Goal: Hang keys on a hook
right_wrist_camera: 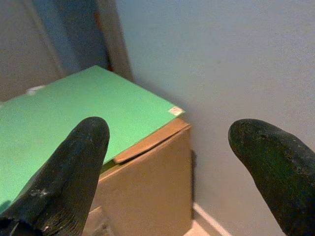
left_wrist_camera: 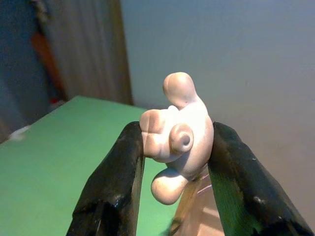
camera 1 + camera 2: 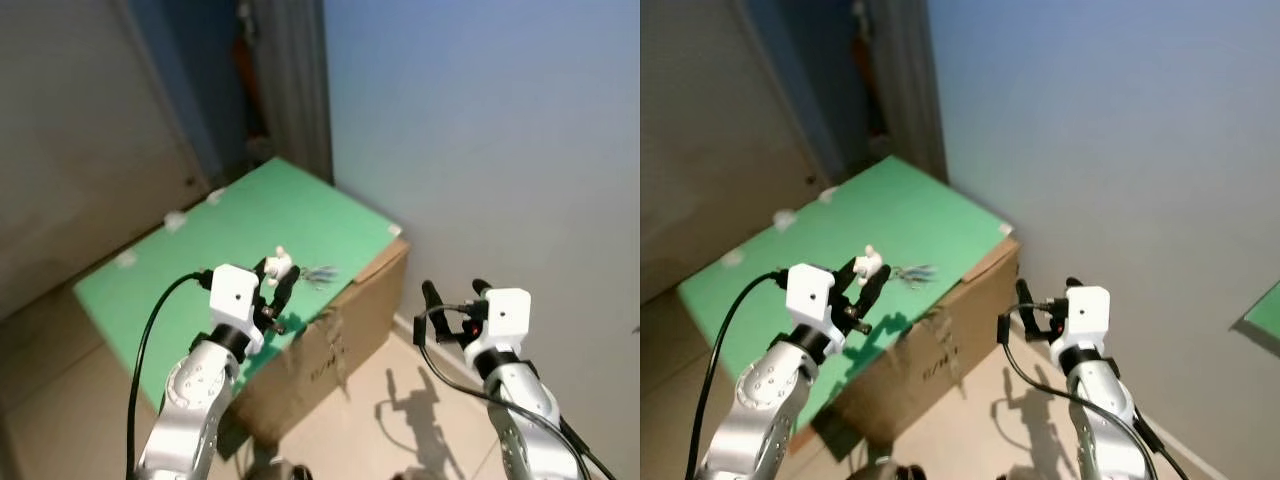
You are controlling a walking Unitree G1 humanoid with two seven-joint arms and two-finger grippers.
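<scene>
The left gripper (image 3: 277, 276) has its jaws clamped on one small white keychain figure (image 2: 178, 135), a rounded, glossy cartoon-animal shape with knobby limbs and a coiled bump on its side. It sits pinched between the two black fingers (image 2: 114, 189), its top knob rising above their tips. Just beyond the jaws a thin bunch of keys (image 3: 318, 274) trails from the figure (blurred in both head views, so neither their number nor their shape can be made out). Below the jaws lies one green board (image 3: 150, 290) covering the top of one cardboard box (image 3: 345, 335); three small white scraps rest on the board's far side, too small to identify. The right gripper (image 3: 452, 292) hovers beside the box near the pale blue wall (image 3: 500, 130), jaws spread wide apart, with nothing between them. The box's lower left corner is hidden behind the left arm.
</scene>
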